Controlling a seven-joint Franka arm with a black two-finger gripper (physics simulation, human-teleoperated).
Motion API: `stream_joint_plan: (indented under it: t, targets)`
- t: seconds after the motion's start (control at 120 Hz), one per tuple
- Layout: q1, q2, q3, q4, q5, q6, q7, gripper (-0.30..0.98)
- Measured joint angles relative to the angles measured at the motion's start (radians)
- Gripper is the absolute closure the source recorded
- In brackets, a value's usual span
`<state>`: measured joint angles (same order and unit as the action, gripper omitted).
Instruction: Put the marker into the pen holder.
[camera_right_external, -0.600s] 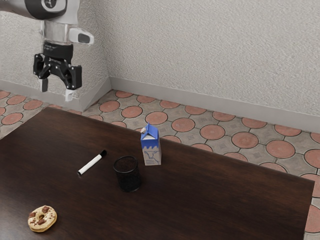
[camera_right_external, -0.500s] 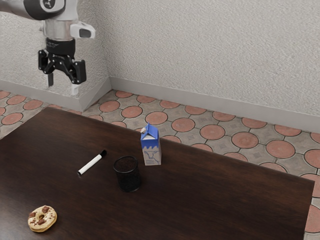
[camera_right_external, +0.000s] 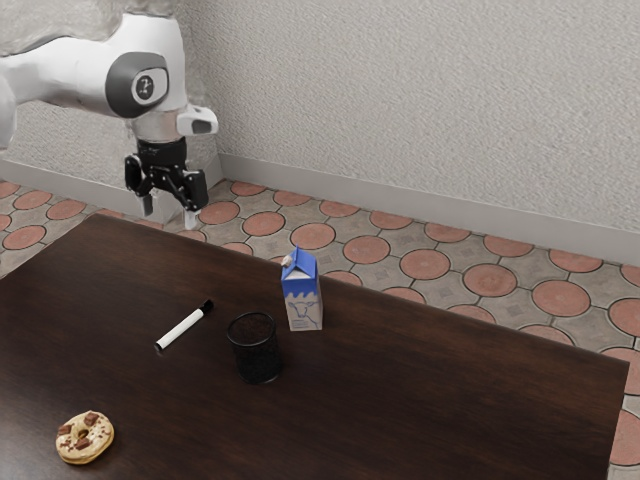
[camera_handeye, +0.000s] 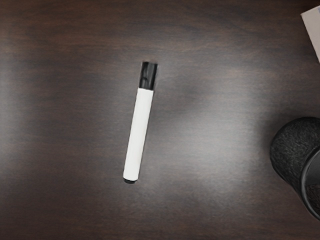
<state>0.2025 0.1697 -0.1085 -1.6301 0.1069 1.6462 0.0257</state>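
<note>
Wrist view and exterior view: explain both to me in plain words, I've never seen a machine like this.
The machine is a robot arm ending in a black two-finger gripper. The exterior view comes from a camera at the arm's side. The wrist view comes from a camera on the arm's hand, looking down at the table.

On that table a white marker with a black cap lies on its side. Near it stands a black pen holder, with a blue-and-white carton close by. A topped donut lies farther off.

Nothing is held: the gripper is open, above the table's height.
</note>
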Motion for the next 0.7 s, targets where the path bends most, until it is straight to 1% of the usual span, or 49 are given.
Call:
stream_joint_plan:
  t: [0.042,0.092,0.217,0.283,0.392,0.45,0.567,0.7]
  targets:
    - [0.014,0.081,0.001,-0.013,-0.002,0.048,0.012,0.0]
    - [0.022,0.145,0.002,-0.018,-0.005,0.099,0.024,0.0]
    - [0.028,0.226,0.002,-0.029,-0.01,0.183,0.05,0.0]
    - [0.039,0.23,0.004,-0.094,-0.011,0.233,0.061,0.0]
    - [0.046,0.185,0.018,-0.278,-0.012,0.351,0.08,0.0]
    - [0.048,0.175,0.023,-0.335,-0.013,0.424,0.095,0.0]
    - [0.06,0.185,0.025,-0.349,-0.014,0.547,0.14,0.0]
    - [0.076,0.251,0.025,-0.299,-0.046,0.638,0.205,0.0]
